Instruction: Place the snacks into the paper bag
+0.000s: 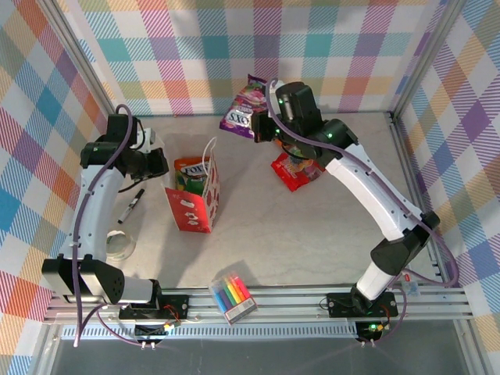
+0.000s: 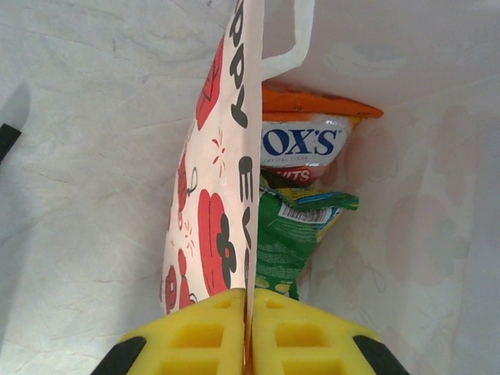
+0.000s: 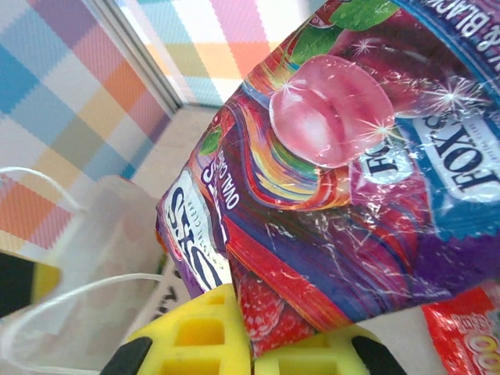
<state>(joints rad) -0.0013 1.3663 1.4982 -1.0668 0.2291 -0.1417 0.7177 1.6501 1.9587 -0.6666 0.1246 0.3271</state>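
The left hand (image 2: 248,312) clamps a side wall of the bag (image 2: 226,156); an orange packet (image 2: 316,104) and a green packet (image 2: 291,234) sit inside. The right hand (image 3: 242,332) grips a purple packet (image 3: 351,195) aloft, beyond the bag and to its right.

White left arm (image 1: 86,207) & right arm (image 1: 373,191), black joints, purple cables (image 1: 76,266), green LEDs (image 1: 329,134), yellow gridded fingers (image 2: 195,340)

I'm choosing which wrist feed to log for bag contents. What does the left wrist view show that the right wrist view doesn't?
Left wrist view: the left end effector shut on the wall of the paper bag, with an orange-topped packet and a green packet inside. Right wrist view: the right end effector shut on a purple packet, a red packet on the table. Both: the paper bag.
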